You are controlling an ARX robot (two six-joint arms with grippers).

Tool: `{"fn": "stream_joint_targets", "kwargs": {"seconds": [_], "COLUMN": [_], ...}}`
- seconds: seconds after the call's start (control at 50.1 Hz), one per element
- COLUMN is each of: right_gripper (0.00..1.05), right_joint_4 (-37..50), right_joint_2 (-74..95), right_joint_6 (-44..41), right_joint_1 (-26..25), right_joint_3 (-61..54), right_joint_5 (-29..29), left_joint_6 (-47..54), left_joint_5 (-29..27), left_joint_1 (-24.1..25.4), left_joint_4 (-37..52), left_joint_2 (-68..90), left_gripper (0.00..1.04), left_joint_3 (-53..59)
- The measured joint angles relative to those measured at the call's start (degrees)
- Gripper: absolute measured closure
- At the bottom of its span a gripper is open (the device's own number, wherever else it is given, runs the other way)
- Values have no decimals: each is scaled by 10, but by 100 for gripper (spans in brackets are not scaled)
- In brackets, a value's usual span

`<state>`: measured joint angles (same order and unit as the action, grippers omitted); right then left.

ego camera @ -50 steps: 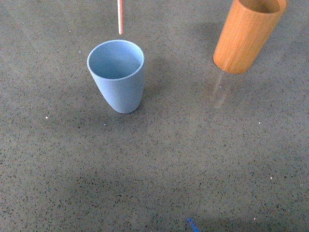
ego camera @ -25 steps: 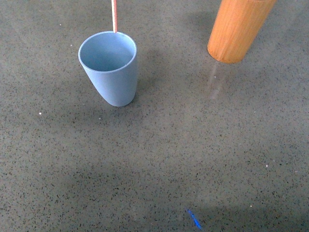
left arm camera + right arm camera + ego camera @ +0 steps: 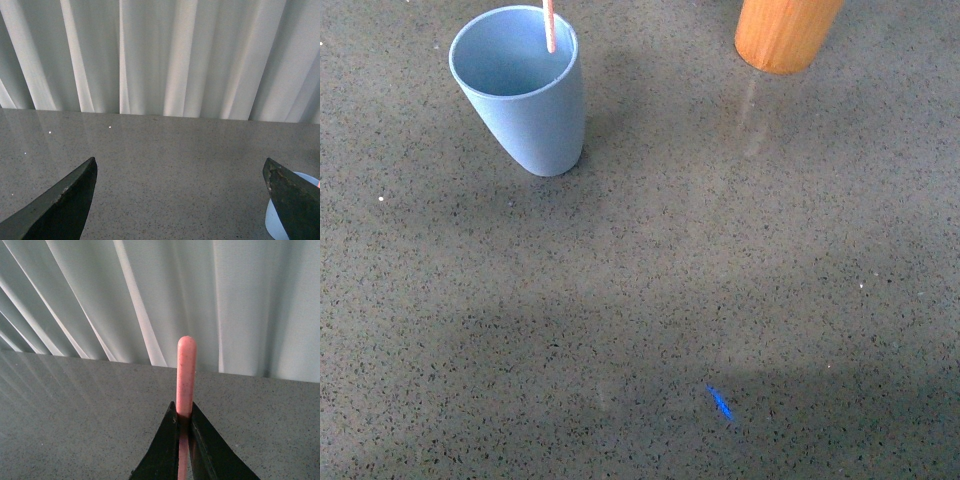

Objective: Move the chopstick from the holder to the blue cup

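Chopstick [image 3: 549, 25], clamped in the right gripper [image 3: 184, 427], has dropped from above the blue cup [image 3: 520, 95] into its mouth; release remains. Left gripper [image 3: 180, 200] wide, idle.

- No text, label, brand, number or sign could be read in any of the three views.
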<state>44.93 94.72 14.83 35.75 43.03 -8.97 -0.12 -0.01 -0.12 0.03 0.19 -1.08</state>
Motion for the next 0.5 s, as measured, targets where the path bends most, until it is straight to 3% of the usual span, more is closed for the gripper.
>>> {"fn": "stream_joint_targets", "kwargs": {"seconds": [0.439, 0.499], "right_gripper": [103, 95], "right_joint_4": [-4, -8], "right_joint_2": [2, 4], "right_joint_6": [0, 1], "right_joint_1": [0, 0], "right_joint_3": [1, 1], "right_joint_5": [5, 12], "left_joint_6": [0, 0], "left_joint_5": [0, 0], "left_joint_1": [0, 0], "left_joint_4": [0, 0], "left_joint_2": [0, 0], "left_gripper": [7, 7], "left_joint_3": [0, 0]}}
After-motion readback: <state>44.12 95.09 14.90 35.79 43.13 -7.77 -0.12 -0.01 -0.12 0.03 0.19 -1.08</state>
